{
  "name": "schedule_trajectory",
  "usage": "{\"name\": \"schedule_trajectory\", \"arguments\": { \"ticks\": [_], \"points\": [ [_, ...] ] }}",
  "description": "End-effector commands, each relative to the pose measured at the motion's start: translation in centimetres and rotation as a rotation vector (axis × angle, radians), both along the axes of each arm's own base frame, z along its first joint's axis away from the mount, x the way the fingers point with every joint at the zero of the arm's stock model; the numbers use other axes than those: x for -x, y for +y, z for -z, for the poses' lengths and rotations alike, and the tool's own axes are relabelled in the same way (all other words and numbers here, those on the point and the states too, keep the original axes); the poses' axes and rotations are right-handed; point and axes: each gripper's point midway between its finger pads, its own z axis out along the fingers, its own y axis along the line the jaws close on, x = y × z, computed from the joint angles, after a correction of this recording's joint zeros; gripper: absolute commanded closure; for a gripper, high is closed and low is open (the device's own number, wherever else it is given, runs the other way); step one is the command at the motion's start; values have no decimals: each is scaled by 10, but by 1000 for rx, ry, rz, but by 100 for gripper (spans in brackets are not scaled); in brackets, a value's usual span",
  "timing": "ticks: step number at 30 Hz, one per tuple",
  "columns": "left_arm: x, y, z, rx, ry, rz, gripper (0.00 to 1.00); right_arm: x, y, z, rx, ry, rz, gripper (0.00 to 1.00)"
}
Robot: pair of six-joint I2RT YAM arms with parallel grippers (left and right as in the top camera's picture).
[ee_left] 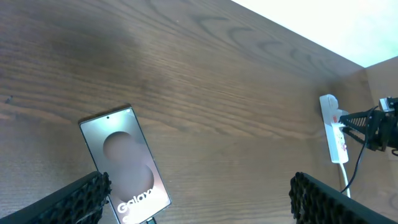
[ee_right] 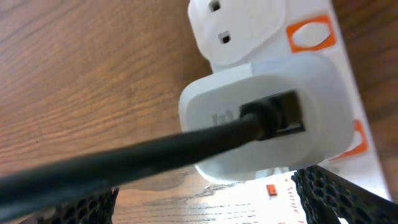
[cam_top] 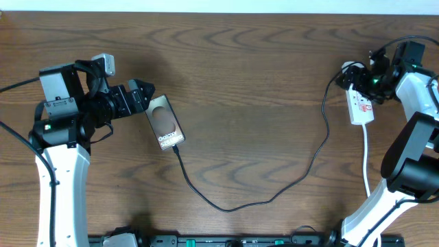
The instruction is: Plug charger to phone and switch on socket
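Overhead: phone and socket well apart.

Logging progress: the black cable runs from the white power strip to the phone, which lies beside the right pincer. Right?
No: the phone lies beside the left pincer, as the overhead view shows. The cable does run to it from the power strip.

Overhead top-down; left wrist oblique; right wrist tight on socket
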Motion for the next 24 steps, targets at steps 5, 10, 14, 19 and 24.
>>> {"name": "schedule_trajectory", "arguments": {
  "ticks": [5, 10, 14, 19, 24],
  "points": [
    [0, -1, -4, 2, -13, 12, 6, -2, -24, -3, 123, -2, 3, 9],
    [-1, -1, -4, 1, -16, 12, 6, -3, -26, -4, 140, -16, -22, 10],
    [-1, -1, -4, 1, -15, 12, 6, -7, -26, -5, 145, -31, -23, 11],
    [-1, -1, -4, 1, -15, 12, 6, -9, -24, -6, 131, -46, -29, 11],
    [-1, -1, -4, 2, -15, 12, 6, -9, -18, -3, 97, -47, -39, 11]
  ]
}}
